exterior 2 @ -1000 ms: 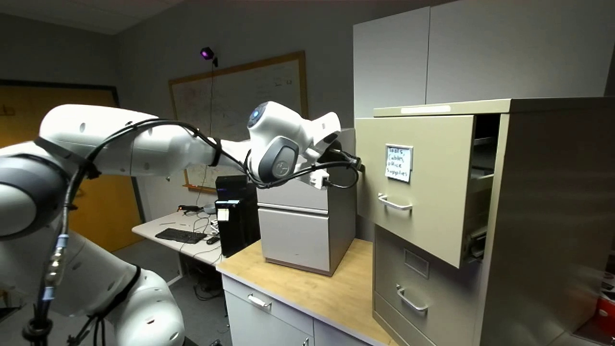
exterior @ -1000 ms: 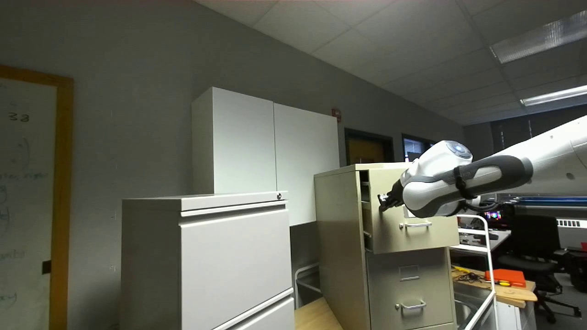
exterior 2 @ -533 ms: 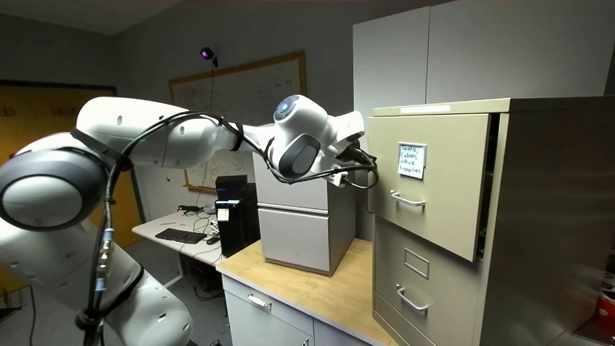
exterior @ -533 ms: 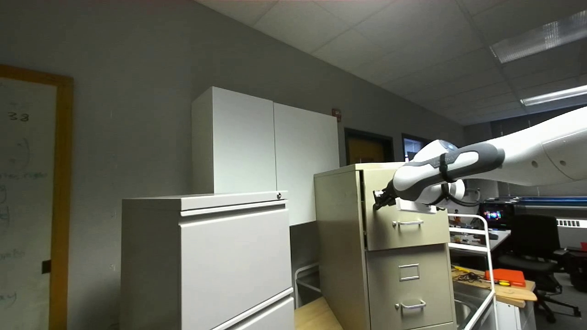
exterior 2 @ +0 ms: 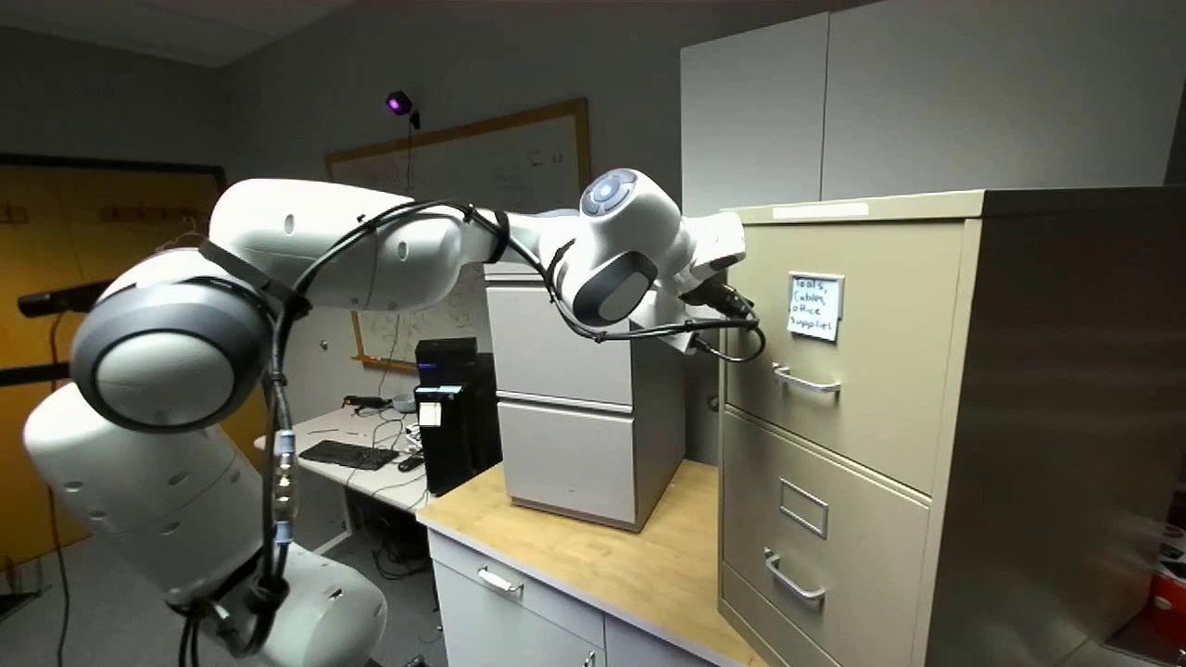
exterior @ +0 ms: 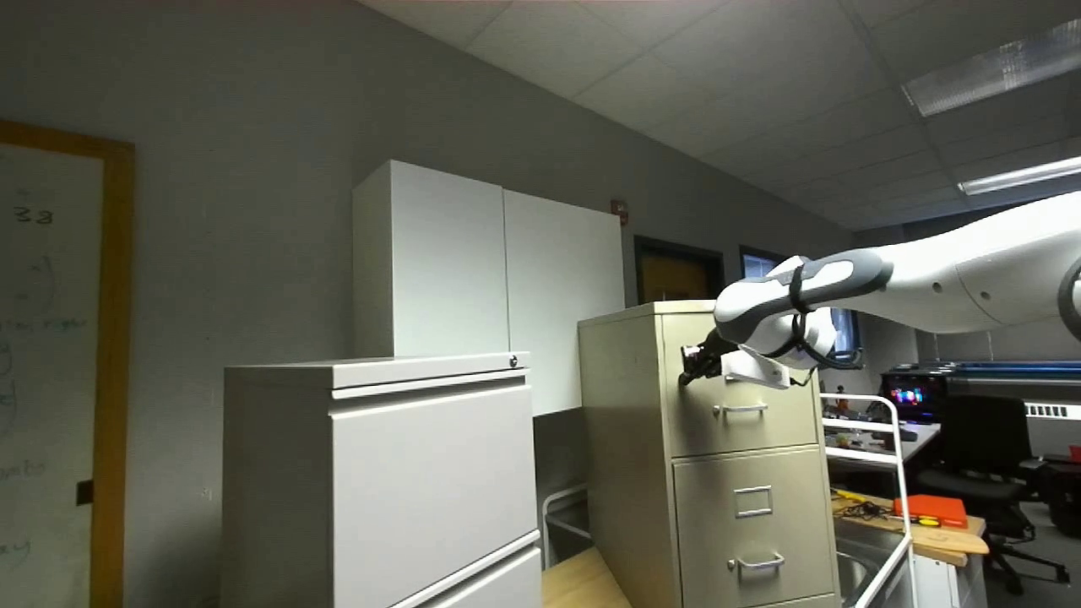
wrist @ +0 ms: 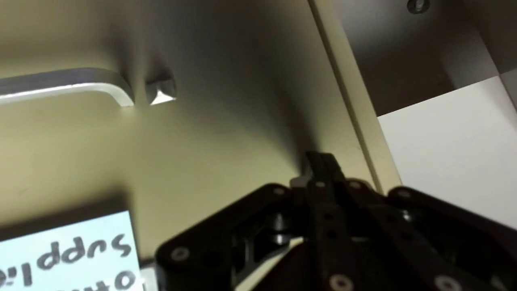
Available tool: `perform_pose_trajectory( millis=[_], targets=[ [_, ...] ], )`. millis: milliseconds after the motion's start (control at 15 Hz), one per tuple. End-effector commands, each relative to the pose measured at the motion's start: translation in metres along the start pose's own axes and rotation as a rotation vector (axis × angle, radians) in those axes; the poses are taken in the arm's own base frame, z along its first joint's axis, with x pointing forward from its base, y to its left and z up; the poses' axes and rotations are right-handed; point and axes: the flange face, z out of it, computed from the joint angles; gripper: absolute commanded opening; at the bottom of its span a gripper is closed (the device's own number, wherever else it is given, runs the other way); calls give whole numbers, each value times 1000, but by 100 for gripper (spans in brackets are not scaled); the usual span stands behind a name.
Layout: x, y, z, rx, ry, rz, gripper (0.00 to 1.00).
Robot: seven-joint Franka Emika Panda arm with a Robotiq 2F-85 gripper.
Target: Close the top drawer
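The top drawer of the tall beige filing cabinet has its front flush with the cabinet frame in both exterior views. Its front carries a silver handle and a handwritten label. In the wrist view, the drawer front fills the left and middle, with a narrow seam to the frame at right. My black gripper is at the upper side area of the drawer front, near its edge. In the wrist view, the gripper has its fingers together, empty, with the tips at or touching the front. The arm partly hides the drawer.
A lower beige drawer sits below, shut. A grey-white lateral cabinet stands on a wooden counter beside the filing cabinet. White wall cabinets hang behind. A white cart frame stands on the far side. Cables run along the arm.
The top drawer has slid inward from partly open to flush with the cabinet. My arm and gripper have moved forward with it, staying against its front.
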Motion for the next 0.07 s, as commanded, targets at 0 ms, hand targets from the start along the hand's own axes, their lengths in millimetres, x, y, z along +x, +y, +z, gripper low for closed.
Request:
perform_pose_trajectory(
  millis=[0],
  targets=[
    [13, -3, 33, -11, -31, -28, 0]
  ],
)
